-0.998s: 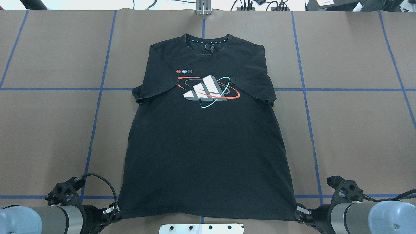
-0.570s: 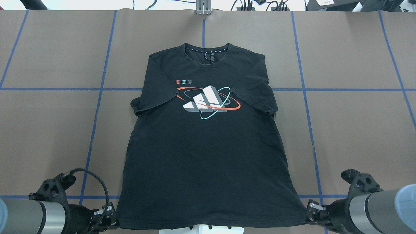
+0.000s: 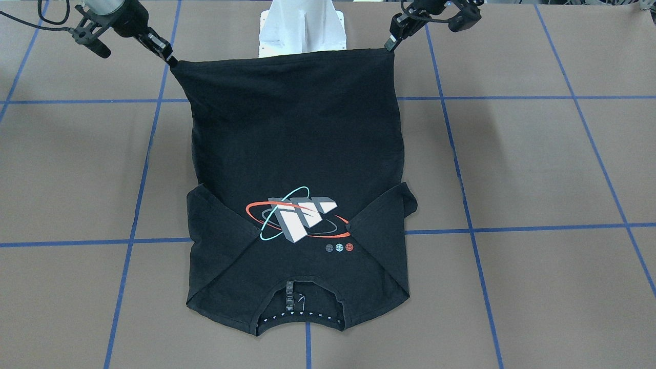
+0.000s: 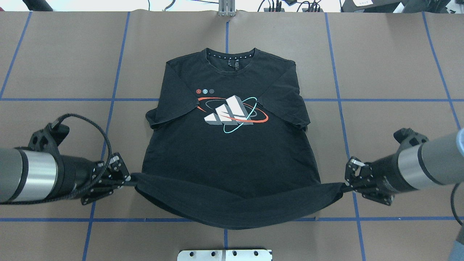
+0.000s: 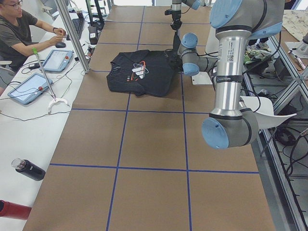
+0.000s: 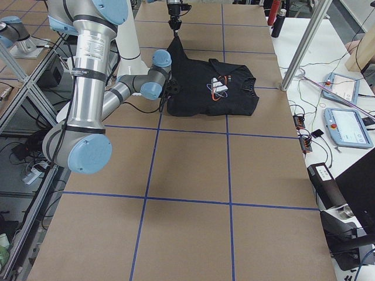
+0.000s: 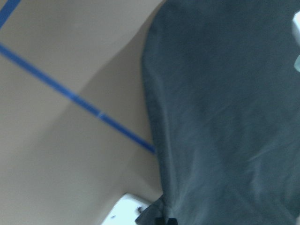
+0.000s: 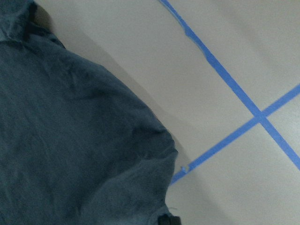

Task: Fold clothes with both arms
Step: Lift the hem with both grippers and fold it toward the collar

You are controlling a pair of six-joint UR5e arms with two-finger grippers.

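The black T-shirt [image 4: 232, 152] lies front up on the table, collar at the far side, both sleeves folded in toward the chest graphic [image 4: 232, 108]. My left gripper [image 4: 127, 179] is shut on the hem's left corner. My right gripper [image 4: 346, 185] is shut on the hem's right corner. Both hold the hem raised above the table, stretched between them, sagging in the middle. In the front-facing view the shirt [image 3: 297, 154] hangs from the left gripper [image 3: 387, 47] and the right gripper [image 3: 170, 59]. The wrist views show dark cloth [image 7: 225, 117] [image 8: 70, 150] close up.
Brown paper with blue tape grid lines [image 4: 108, 108] covers the table. The white pedestal base [image 3: 302, 25] and its plate [image 4: 224, 255] stand at the near edge. An operator [image 5: 19, 33] sits by tablets beyond the far side. Bottles [image 5: 29, 169] lie at the table's end.
Both grippers have lifted the hem corners off the near edge and carried them up and toward the collar. The lower body of the shirt now hangs raised; the collar end has stayed put.
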